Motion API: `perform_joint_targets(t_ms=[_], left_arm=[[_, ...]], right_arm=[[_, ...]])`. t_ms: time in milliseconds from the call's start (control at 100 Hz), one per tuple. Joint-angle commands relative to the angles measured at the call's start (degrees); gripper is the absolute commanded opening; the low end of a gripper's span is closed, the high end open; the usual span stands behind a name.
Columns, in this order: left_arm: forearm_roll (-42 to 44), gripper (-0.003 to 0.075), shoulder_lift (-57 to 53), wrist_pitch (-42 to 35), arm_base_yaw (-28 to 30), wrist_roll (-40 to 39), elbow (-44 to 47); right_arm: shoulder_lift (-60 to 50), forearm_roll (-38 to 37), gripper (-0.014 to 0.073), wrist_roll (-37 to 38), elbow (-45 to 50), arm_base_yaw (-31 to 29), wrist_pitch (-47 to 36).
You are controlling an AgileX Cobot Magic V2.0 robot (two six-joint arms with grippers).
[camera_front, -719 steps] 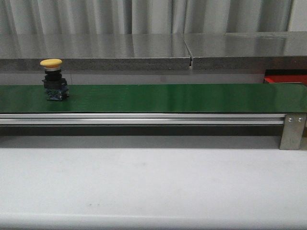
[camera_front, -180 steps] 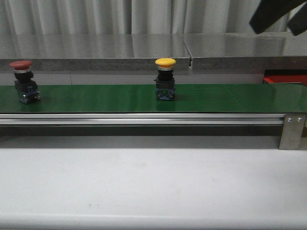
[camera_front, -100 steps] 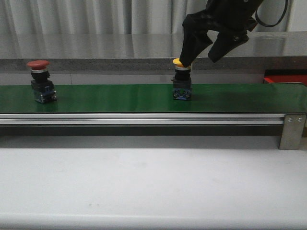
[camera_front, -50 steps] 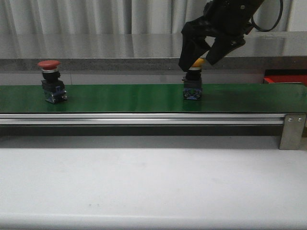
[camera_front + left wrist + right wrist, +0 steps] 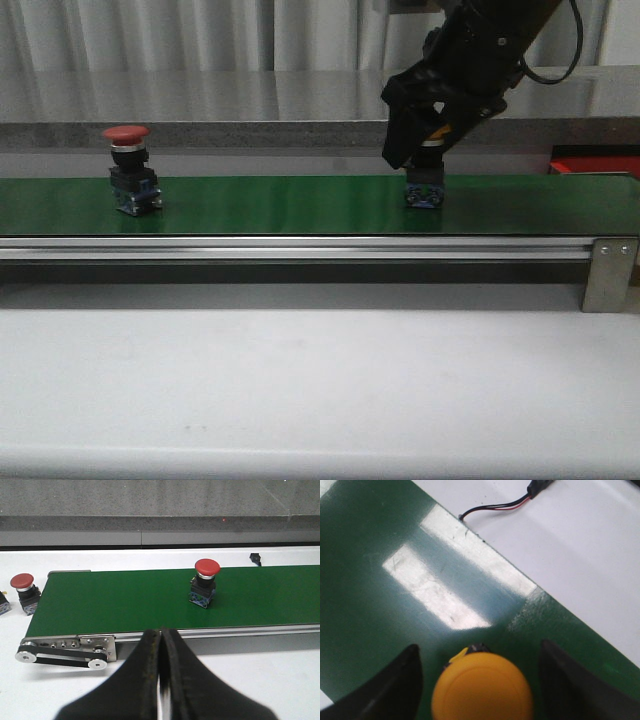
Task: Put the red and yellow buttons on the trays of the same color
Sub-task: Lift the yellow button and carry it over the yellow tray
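Observation:
On the green belt (image 5: 280,205) stand two buttons. The red button (image 5: 127,135) is at the left, also seen in the left wrist view as the red button (image 5: 206,568). The yellow button (image 5: 424,188) is right of centre, its cap mostly hidden by my right gripper (image 5: 425,140). That right gripper (image 5: 480,652) is open, one finger (image 5: 395,685) on each side of the yellow cap (image 5: 482,687), with gaps between. My left gripper (image 5: 161,632) is shut and empty, in front of the belt. The red tray (image 5: 595,163) peeks out at the far right. No yellow tray is in view.
A second red button (image 5: 22,581) stands off the belt's left end on the white table (image 5: 260,670). The belt's metal rail (image 5: 300,248) and bracket (image 5: 610,272) run along its front. A red-black wire (image 5: 495,507) lies beside the belt. A grey ledge (image 5: 200,125) runs behind.
The belt has carried both buttons to the right. My right gripper has come down from above and now straddles the yellow button's cap.

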Motion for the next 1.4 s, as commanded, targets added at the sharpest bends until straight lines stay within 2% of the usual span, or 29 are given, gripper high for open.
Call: perform_joint_targets(t_ms=[0,70,140,440,810,930,1080,1390], left_arm=[[-1.3,-0.002,0.22,-4.59,-0.39,-0.07,-1.52],[-1.3,-0.002,0.22,-4.59,-0.39,-0.07,-1.52],[-1.3,-0.002,0.22,-4.59,-0.39,-0.07,-1.52],[-1.3,-0.002,0.22,-4.59,-0.39,-0.07,-1.52],[-1.3,-0.002,0.22,-4.59,-0.39,-0.07,-1.52],[-1.3,-0.002,0.22,-4.59,-0.39,-0.07,-1.52],[-1.3,-0.002,0.22,-4.59,-0.39,-0.07,-1.52],[-1.3,-0.002,0.22,-4.59,-0.39,-0.07,-1.52]], right_arm=[[-2.91,0.12,0.0316,-0.66,-1.95,0.05,-1.15],[-2.98,-0.45,0.0183,-0.61,-2.41,-0.01,0.55],[-2.98,-1.68,0.0132,0.24,-3.42,-0.18,2.99],[-9.46,-3.34,0.0133,3.59,-8.14,-4.64,12.7],[-21.02,-3.22,0.0133,5.96,-6.47,-22.03,24.27],[-24.74,-1.96,0.0133,5.96,-0.4,-27.07,22.35],[-29.73,-0.3,0.0133,5.96,11.69,-31.47,16.26],[-32.93,3.29,0.0133,6.01,35.09,-33.16,0.04]])
